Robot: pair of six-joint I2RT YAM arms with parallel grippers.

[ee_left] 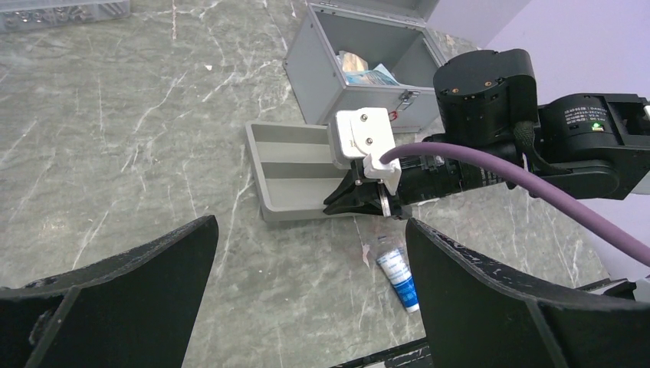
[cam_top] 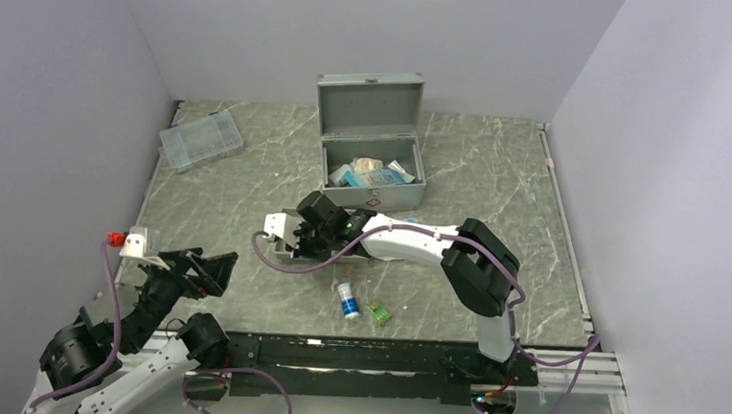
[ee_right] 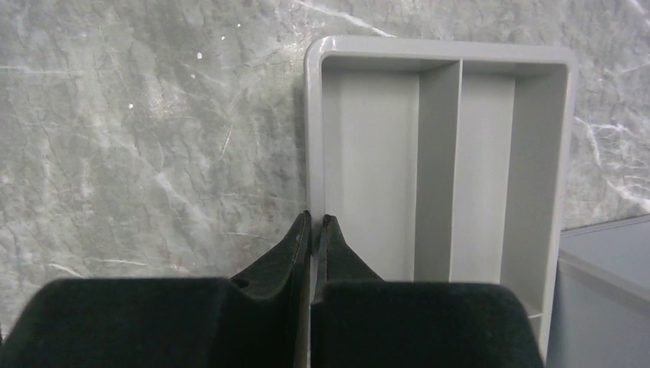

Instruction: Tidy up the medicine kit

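Note:
The medicine kit (cam_top: 372, 198) stands open at the back centre, lid up, with packets inside; it also shows in the left wrist view (ee_left: 318, 69). Just in front of it lies a shallow grey divided tray (ee_left: 295, 172), with nothing in it. My right gripper (ee_right: 315, 221) is shut on the tray's (ee_right: 441, 47) side wall, one finger inside and one outside. Raised at the near left, my left gripper (ee_left: 310, 299) is open with nothing between its fingers (ee_left: 115, 299). A blue-white tube (cam_top: 348, 300) lies on the table near the front.
A small green item (cam_top: 379, 313) lies beside the tube. A clear plastic compartment box (cam_top: 200, 140) sits at the back left. Purple-grey walls close the table on three sides. The right arm (cam_top: 474, 262) stretches across the middle.

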